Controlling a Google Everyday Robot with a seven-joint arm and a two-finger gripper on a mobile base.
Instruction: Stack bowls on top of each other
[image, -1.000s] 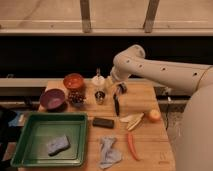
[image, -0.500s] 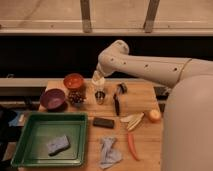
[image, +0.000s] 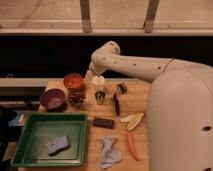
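Nothing is stacked yet: the orange-red bowl (image: 74, 80) sits at the back left of the worktop (image: 135, 100), and the purple bowl (image: 52, 98) rests near it, further front and left, each on its own. The gripper (image: 90, 76) hangs just right of the orange-red bowl; whether it is open or closed I cannot tell. By my reading the whole job is left: lifting one bowl into the other
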